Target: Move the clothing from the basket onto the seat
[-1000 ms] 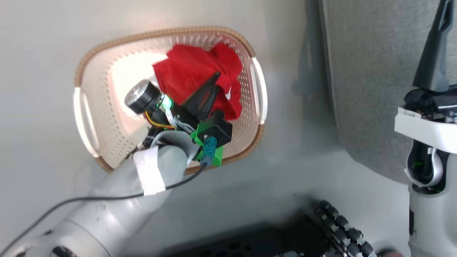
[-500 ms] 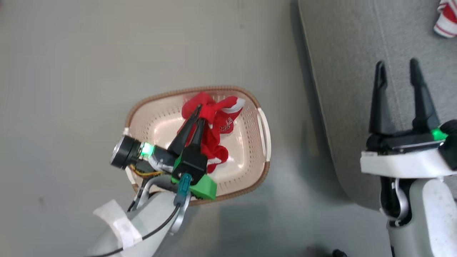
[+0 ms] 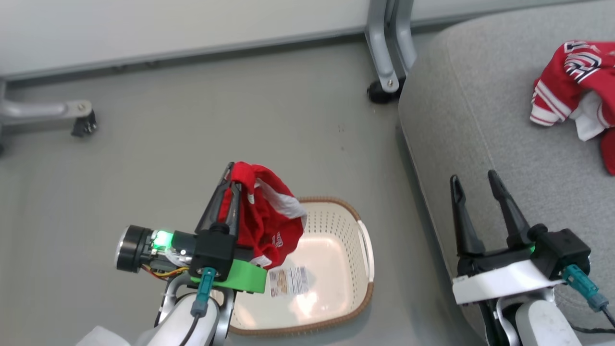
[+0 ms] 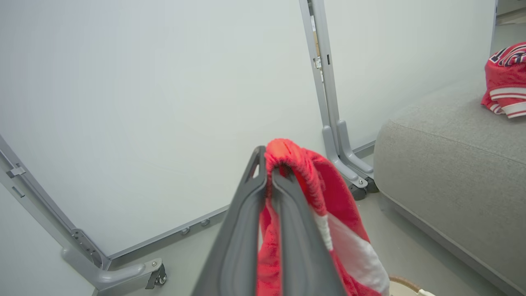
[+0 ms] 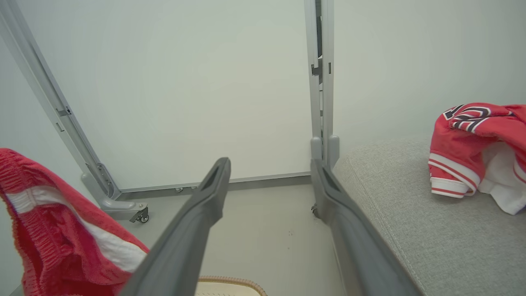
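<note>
Left claw (image 3: pixel 231 169) clamped tight on red garment (image 3: pixel 269 221), lower centre, over basket (image 3: pixel 367 269). Right claw (image 3: pixel 473 177) spread wide, empty, lower right. Second garment (image 3: pixel 567 81) upper right on seat (image 3: pixel 480 120).

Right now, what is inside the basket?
Inside the basket I see a printed label on its pale floor, and no clothing. The red garment held by the left gripper covers its left part.

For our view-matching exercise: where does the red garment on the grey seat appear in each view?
Head view: garment at upper right, on the seat.
Left wrist view: garment at upper right edge.
Right wrist view: garment at right, mid-height.
Shared landmark: the grey frame leg beside the seat's corner.
</note>
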Available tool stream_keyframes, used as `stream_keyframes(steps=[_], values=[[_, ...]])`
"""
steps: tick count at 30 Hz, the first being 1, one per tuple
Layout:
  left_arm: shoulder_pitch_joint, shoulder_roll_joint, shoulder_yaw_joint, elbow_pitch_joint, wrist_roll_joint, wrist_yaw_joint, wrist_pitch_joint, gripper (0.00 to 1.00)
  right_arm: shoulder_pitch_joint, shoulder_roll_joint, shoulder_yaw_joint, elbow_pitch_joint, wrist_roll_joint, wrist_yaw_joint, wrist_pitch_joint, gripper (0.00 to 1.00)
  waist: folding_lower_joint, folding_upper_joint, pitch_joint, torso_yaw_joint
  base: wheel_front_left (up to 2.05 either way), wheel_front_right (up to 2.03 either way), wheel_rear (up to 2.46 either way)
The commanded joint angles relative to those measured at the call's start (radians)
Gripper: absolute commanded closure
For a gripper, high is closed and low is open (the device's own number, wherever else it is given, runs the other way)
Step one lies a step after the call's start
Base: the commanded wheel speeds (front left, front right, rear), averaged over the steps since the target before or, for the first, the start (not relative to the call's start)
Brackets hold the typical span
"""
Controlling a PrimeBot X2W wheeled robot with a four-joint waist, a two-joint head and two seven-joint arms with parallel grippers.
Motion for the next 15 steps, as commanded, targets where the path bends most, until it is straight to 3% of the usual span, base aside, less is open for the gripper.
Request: stream_keyframes(steps=[1, 7, 15], values=[[0.027, -0.007, 0.020, -0.019, 0.010, -0.005, -0.001, 1.00, 0.025, -0.008, 0.008, 0.010, 0.012, 0.000, -0.001, 0.00, 0.0001, -0.0001, -0.134, 0.016, 0.00, 0.00, 0.00], [0.050, -0.020, 0.083, -0.082, 0.031, -0.023, -0.001, 1.00, 0.057, -0.020, 0.051, 0.038, 0.022, 0.000, -0.001, 0.00, 0.0001, -0.0001, -0.165, 0.015, 0.00, 0.00, 0.00], [0.037, -0.041, 0.118, -0.136, 0.041, -0.079, -0.001, 1.00, 0.067, -0.044, 0.128, 0.055, 0.044, 0.000, -0.001, 0.00, 0.0001, -0.0001, -0.191, 0.006, 0.00, 0.00, 0.00]])
